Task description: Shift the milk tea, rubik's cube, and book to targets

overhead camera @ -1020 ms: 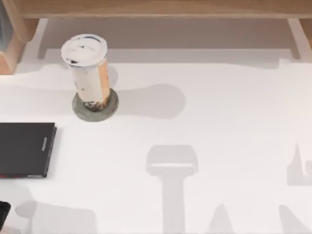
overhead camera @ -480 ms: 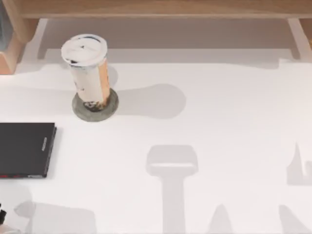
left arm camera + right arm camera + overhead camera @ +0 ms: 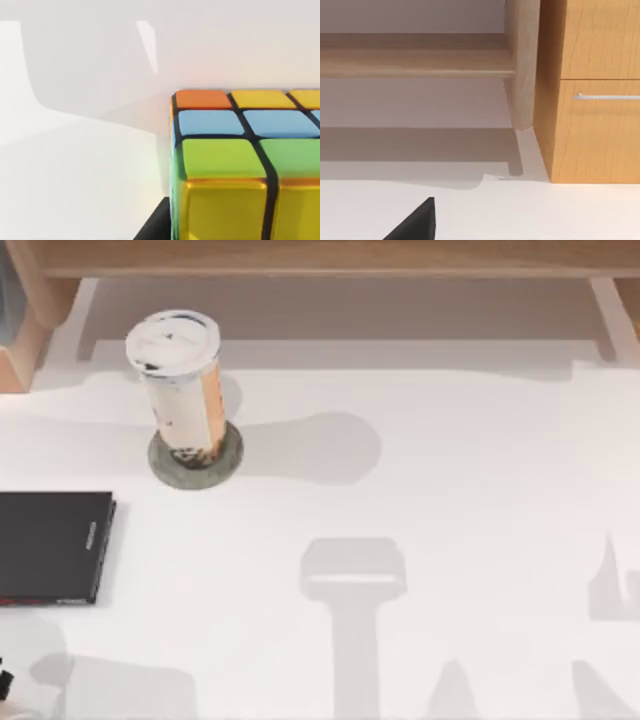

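The milk tea (image 3: pixel 180 385) stands upright on the round grey-green disc target (image 3: pixel 228 462) at the back left of the table. The flat black book lies at the left edge with nothing on it. A rubik's cube (image 3: pixel 245 165) sits very close in the left wrist view, its orange, yellow, blue and green tiles showing, with a dark part of my left gripper (image 3: pixel 152 231) just beside its lower corner. A sliver of my left arm (image 3: pixel 3 682) shows at the top view's lower left corner. My right gripper's dark tip (image 3: pixel 417 224) hangs over the white table.
A wooden shelf frame (image 3: pixel 320 258) runs along the back, with a wooden post (image 3: pixel 25 335) at the back left. In the right wrist view a round wooden leg (image 3: pixel 522 65) stands beside a wooden cabinet (image 3: pixel 595 125) with a metal drawer handle (image 3: pixel 607 96).
My left arm has slid further out past the top view's lower left corner. The milk tea, disc and book have not moved.
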`<state>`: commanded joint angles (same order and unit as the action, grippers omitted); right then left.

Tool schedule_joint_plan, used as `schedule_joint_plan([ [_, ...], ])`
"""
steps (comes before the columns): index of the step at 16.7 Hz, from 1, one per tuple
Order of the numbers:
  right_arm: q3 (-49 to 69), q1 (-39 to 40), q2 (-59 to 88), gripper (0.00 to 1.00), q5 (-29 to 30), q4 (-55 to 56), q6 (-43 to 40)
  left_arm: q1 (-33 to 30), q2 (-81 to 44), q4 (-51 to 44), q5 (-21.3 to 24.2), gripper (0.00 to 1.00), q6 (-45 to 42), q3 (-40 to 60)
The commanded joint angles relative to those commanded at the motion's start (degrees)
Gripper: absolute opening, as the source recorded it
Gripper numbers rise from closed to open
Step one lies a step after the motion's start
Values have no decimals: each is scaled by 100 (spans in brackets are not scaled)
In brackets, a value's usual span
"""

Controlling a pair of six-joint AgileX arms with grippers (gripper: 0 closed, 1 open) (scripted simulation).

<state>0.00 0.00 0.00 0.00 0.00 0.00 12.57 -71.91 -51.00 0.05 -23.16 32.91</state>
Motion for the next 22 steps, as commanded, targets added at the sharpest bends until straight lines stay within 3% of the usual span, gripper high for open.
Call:
schedule_joint_plan([
  [6,0,0,0,100,0,0,0,0,19,-23,9,0,-1,22],
  [15,0,0,0,100,0,0,0,-14,318,-845,6,0,11,540],
  [19,0,0,0,100,0,0,0,-152,177,-642,-104,0,84,715],
  [22,0,0,0,100,0,0,0,-660,-219,52,-472,0,347,1406],
])
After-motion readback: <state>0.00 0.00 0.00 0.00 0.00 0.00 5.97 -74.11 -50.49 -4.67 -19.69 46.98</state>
